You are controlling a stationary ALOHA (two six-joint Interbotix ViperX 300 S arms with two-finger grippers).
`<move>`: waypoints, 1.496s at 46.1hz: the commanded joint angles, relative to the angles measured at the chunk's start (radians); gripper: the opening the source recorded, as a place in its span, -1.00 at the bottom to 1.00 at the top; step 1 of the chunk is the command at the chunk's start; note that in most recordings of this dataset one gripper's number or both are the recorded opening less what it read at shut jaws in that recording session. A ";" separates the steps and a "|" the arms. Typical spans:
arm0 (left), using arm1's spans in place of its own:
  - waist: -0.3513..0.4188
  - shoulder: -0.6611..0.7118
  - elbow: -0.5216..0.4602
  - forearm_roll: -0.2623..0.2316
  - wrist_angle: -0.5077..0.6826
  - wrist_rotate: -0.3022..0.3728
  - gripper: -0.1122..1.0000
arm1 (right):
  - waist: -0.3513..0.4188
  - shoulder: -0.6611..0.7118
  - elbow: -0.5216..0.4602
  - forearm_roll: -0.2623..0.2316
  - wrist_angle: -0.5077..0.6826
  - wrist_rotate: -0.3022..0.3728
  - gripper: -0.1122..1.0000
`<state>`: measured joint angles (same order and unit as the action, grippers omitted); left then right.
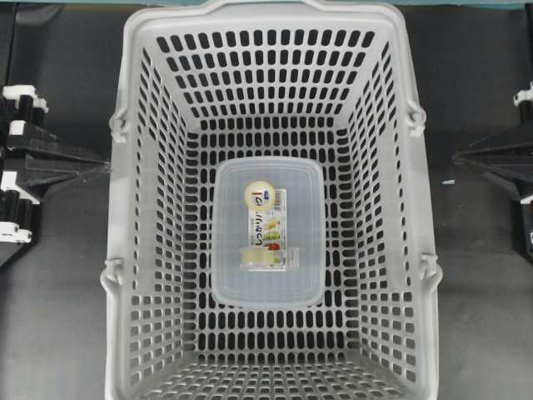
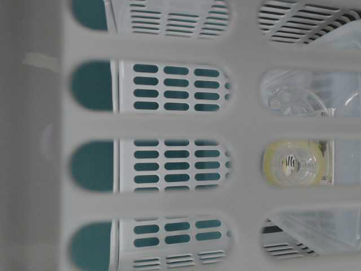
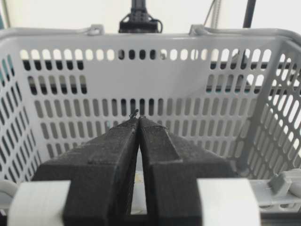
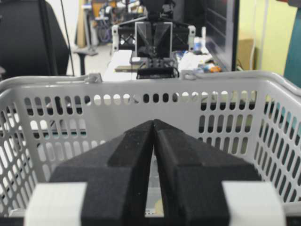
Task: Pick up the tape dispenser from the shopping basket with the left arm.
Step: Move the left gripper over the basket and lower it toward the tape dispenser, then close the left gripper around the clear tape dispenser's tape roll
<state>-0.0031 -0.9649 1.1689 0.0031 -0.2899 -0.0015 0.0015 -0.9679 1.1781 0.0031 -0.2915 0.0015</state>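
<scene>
The tape dispenser sits on the lid of the clear food box at the middle of the shopping basket floor. The left gripper waits outside the basket's left wall, its pads pressed together and holding nothing. The right gripper is likewise closed and empty. A good approach probably means rising over the rim, spreading the fingers first — then descending straight, so the small dispenser isn't nudged off the slick lid.

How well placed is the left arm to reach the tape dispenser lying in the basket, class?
Probably yes, from above. The tape dispenser lies uncovered on the lidded box, and the shopping basket is open-topped. But the left gripper sits shut outside the wall, so it must lift over the rim.
</scene>
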 commanded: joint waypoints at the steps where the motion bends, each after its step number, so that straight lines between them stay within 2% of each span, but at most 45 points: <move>1: 0.000 0.041 -0.124 0.038 0.103 -0.044 -0.70 | -0.005 0.008 -0.020 0.006 0.003 0.011 -0.80; 5: -0.006 0.097 -0.225 0.038 0.238 -0.072 -0.80 | 0.000 0.005 -0.043 0.015 0.067 0.018 -0.80; 15: -0.067 0.275 -0.471 0.040 0.551 -0.074 -0.80 | 0.026 -0.002 -0.118 0.014 0.282 0.031 -0.80; 28: -0.135 0.506 -0.701 0.040 0.790 -0.083 -0.80 | 0.044 -0.043 -0.140 0.015 0.370 0.032 -0.78; 30: -0.141 0.532 -0.726 0.040 0.813 -0.083 -0.80 | 0.052 -0.044 -0.140 0.015 0.379 0.032 -0.69; 33: -0.149 0.577 -0.765 0.040 0.851 -0.084 -0.80 | 0.067 -0.046 -0.141 0.017 0.390 0.034 -0.45; 38: -0.150 0.632 -0.821 0.040 0.904 -0.086 -0.80 | 0.098 -0.046 -0.141 0.017 0.393 0.032 0.16; 42: -0.150 0.678 -0.870 0.040 0.960 -0.097 -0.80 | 0.117 -0.046 -0.140 0.017 0.396 0.032 0.56; 43: -0.150 0.689 -0.879 0.040 0.974 -0.100 -0.80 | 0.120 -0.046 -0.141 0.018 0.396 0.032 0.61; 48: -0.149 0.750 -0.933 0.040 1.052 -0.117 -0.80 | 0.121 -0.052 -0.141 0.017 0.394 0.032 0.57; 55: -0.150 0.825 -0.971 0.040 1.103 -0.130 -0.78 | 0.121 -0.060 -0.140 0.017 0.396 0.032 0.54; 57: -0.150 0.845 -0.979 0.040 1.103 -0.135 -0.70 | 0.121 -0.061 -0.138 0.018 0.396 0.032 0.54; 59: -0.152 0.867 -0.988 0.040 1.104 -0.137 -0.53 | 0.121 -0.063 -0.138 0.017 0.396 0.032 0.54; 66: -0.153 0.920 -0.991 0.040 1.121 -0.152 0.32 | 0.121 -0.066 -0.133 0.017 0.396 0.032 0.54; 69: -0.153 0.945 -0.985 0.040 1.121 -0.155 0.61 | 0.121 -0.066 -0.132 0.017 0.396 0.034 0.54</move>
<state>-0.1519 -0.0322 0.1994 0.0399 0.8330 -0.1549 0.1197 -1.0385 1.0630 0.0169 0.1089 0.0337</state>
